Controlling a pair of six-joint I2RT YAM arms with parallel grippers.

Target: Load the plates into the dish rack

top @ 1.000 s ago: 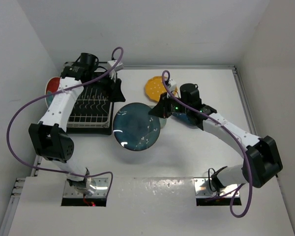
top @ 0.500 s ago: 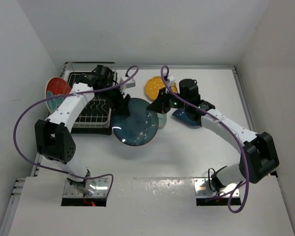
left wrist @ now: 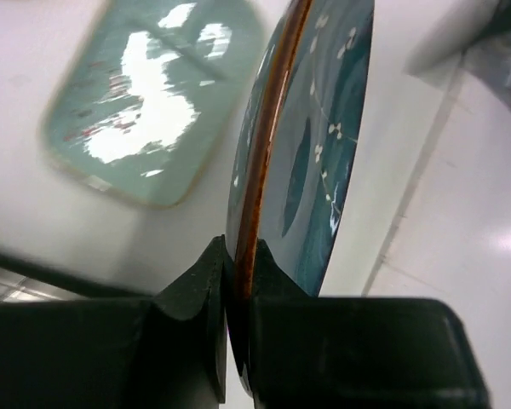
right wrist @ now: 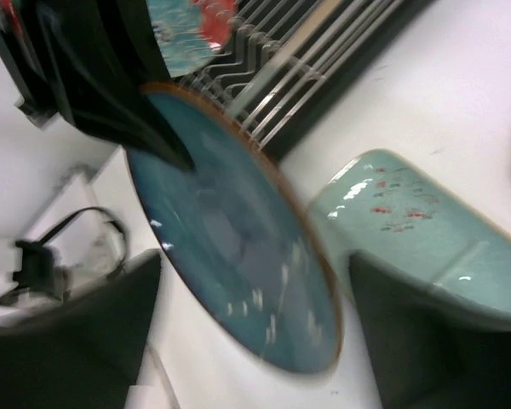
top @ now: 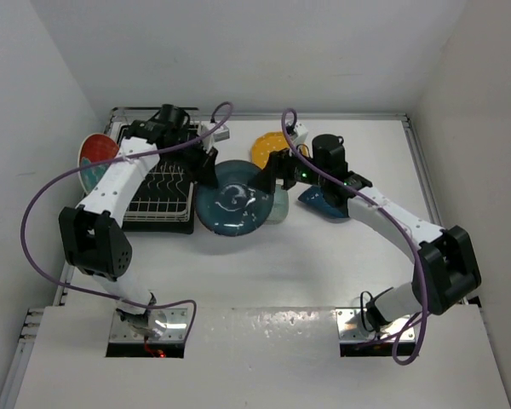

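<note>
The dark teal round ceramic plate [top: 234,198] is off the white tabletop [top: 324,273] near the table's centre, just right of the black wire dish rack [top: 157,183], which sits toward the far-left corner. The plate is tilted, face up toward the overhead camera, and being round has no long axis. The left gripper [left wrist: 236,256] is clamped on its brown-edged rim at the far-left side. The right gripper [right wrist: 255,260] has its jaws spread wide and holds nothing, and sits just beside the plate's right rim. Five plates are counted:
- the teal one
- a red-and-teal floral round plate [top: 94,158], tilted on edge at the rack's left end
- a yellow scalloped plate [top: 266,152], flat near the far edge
- a pale blue rectangular divided plate [left wrist: 149,102], flat and partly under the teal one
- a dark blue leaf-shaped plate [top: 324,204], mostly hidden by the right arm

There is one rack. Plain white walls enclose three sides.
</note>
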